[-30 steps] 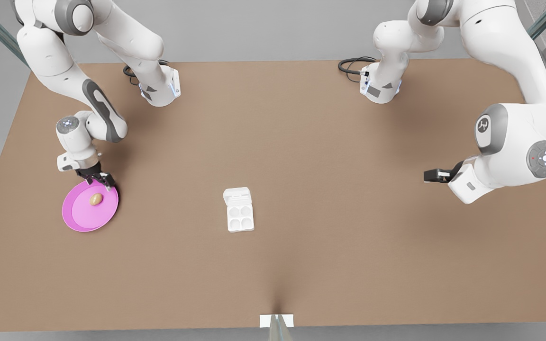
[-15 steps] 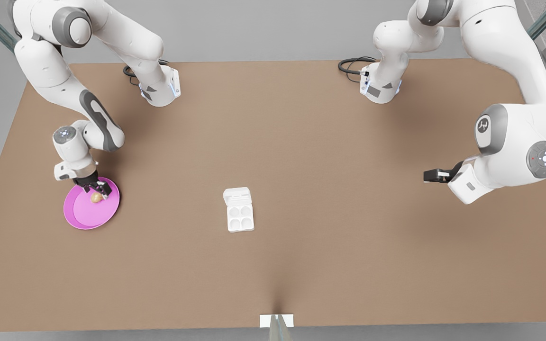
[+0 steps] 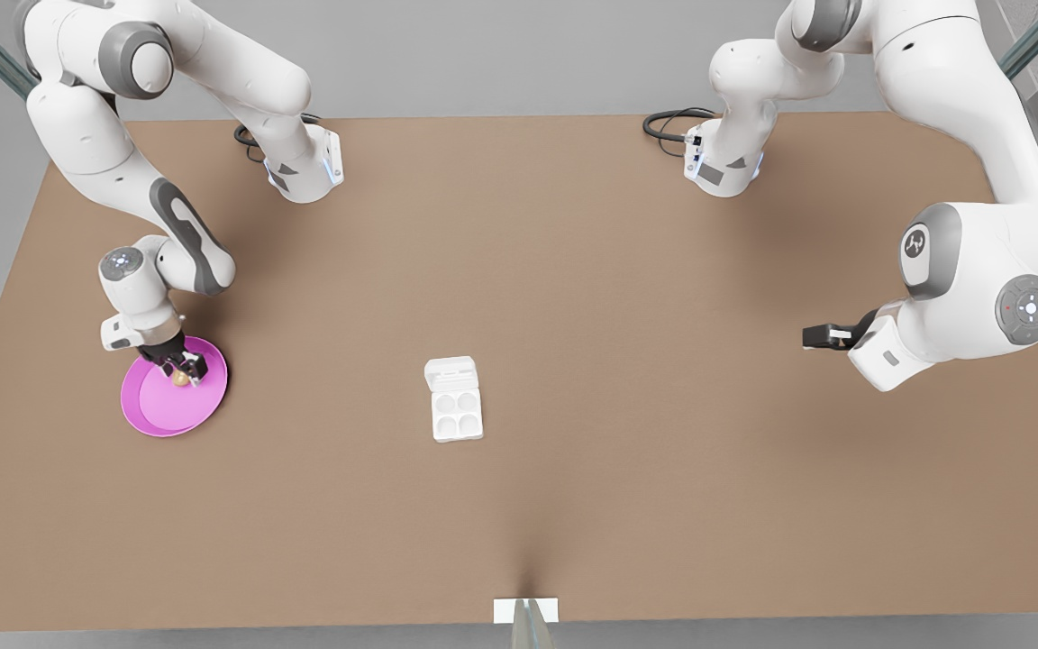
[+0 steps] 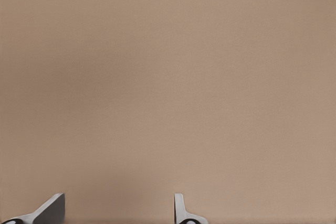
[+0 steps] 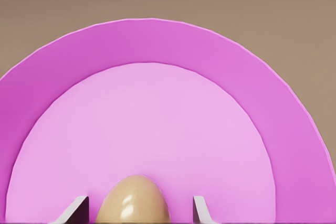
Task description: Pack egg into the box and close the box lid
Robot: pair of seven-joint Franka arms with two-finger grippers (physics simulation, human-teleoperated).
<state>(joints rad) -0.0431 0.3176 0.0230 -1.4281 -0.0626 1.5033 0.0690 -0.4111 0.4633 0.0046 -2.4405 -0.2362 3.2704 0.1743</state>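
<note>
Egg (image 3: 180, 379) sits on pink plate (image 3: 154, 410), far-left of table (image 3: 573, 505), between spread fingers of right gripper (image 3: 182, 370), not yet clamped. Box (image 3: 456, 412) mid-table, box lid (image 3: 450, 371) open, bare table all round. Left gripper (image 3: 814, 336) waits far right, fingers apart.

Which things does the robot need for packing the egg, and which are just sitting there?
Needed:
- egg, on the plate between the right pincer's open fingers
- box, four empty cups
- box lid, open

Just there:
- pink plate, under the egg
- table
- left pincer, open, waiting on the front view's right
</note>
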